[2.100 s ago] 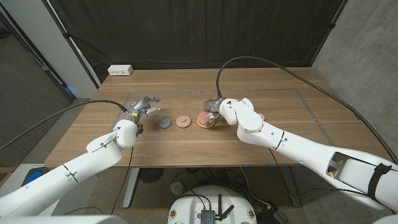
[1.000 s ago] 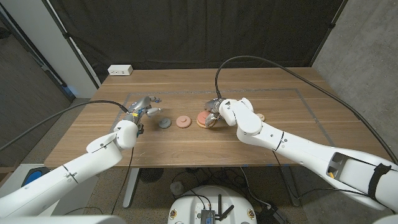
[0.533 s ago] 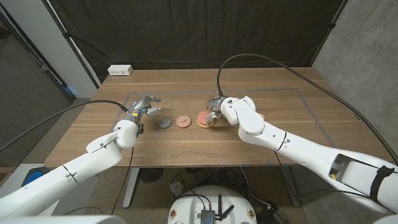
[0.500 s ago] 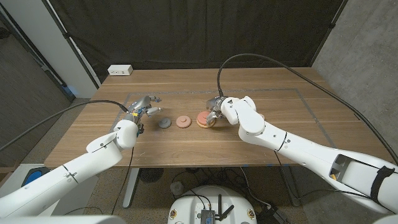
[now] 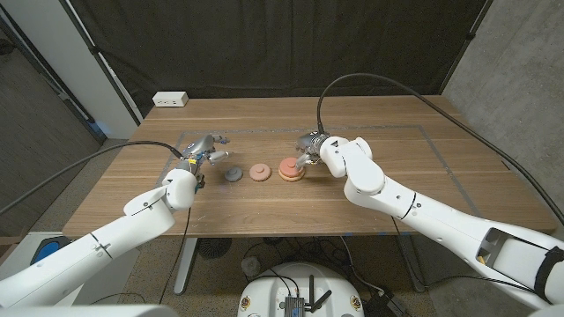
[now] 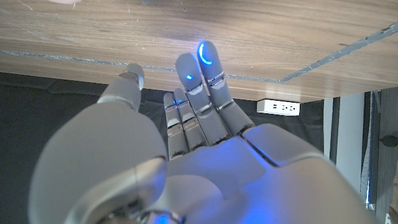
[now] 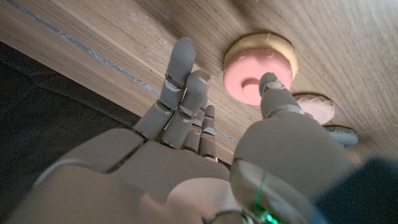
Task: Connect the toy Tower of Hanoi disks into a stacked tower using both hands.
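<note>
Pink disk stacked on tan disk (image 5: 288, 169) is seen just beside the right hand (image 5: 310, 147), whose fingers are spread, nothing held. Further out lie a smaller pink disk (image 5: 258, 172), then a grey disk (image 5: 233, 174) near the empty, unclenched left hand (image 5: 206, 151). Next, the smaller pink disk is judged due for picking and stacking.

left hand (image 5: 208, 151) empty, fingers apart, right hand (image 5: 310, 148) likewise

White rounded arms trail black cables; grey fingers (image 6: 205, 78) carry blue-lit tips

right hand (image 5: 310, 146) has lifted off the stacked disks (image 5: 289, 169) (now uncovered).
</note>
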